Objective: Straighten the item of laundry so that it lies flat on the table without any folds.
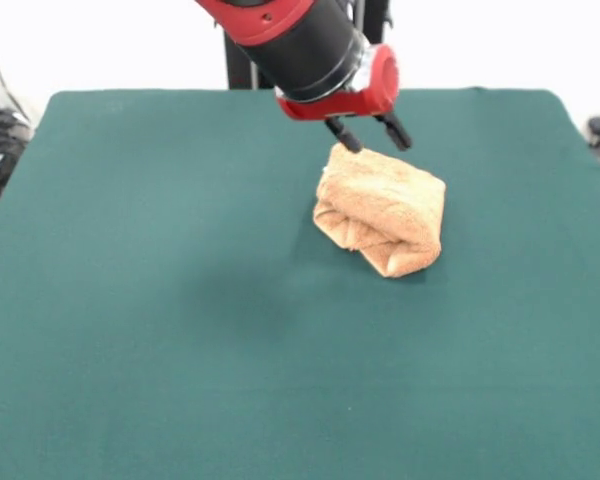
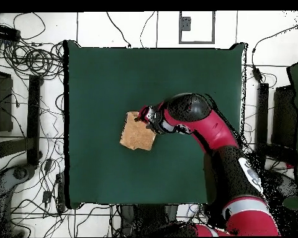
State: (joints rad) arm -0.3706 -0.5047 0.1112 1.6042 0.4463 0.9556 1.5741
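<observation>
Towel [image 1: 382, 209] is bunched into a thick folded wad, not flat. In my front view it sits right of centre on the worktop [image 1: 160, 300], toward the far half. Layers are rolled under along its near edge, with a rounded lump at the near right corner. From overhead it reads as a compact tan block [image 2: 138, 131] near the middle of the green cloth [image 2: 102, 80].

Hand [image 1: 370, 134] is well above the towel. Both black fingers [image 1: 343, 134] are spread apart and hold nothing. Neither tip is touching the fabric. Both hang high above it.

Arm [image 2: 204, 124] reaches in from the base side, its wrist beside the towel overhead.
</observation>
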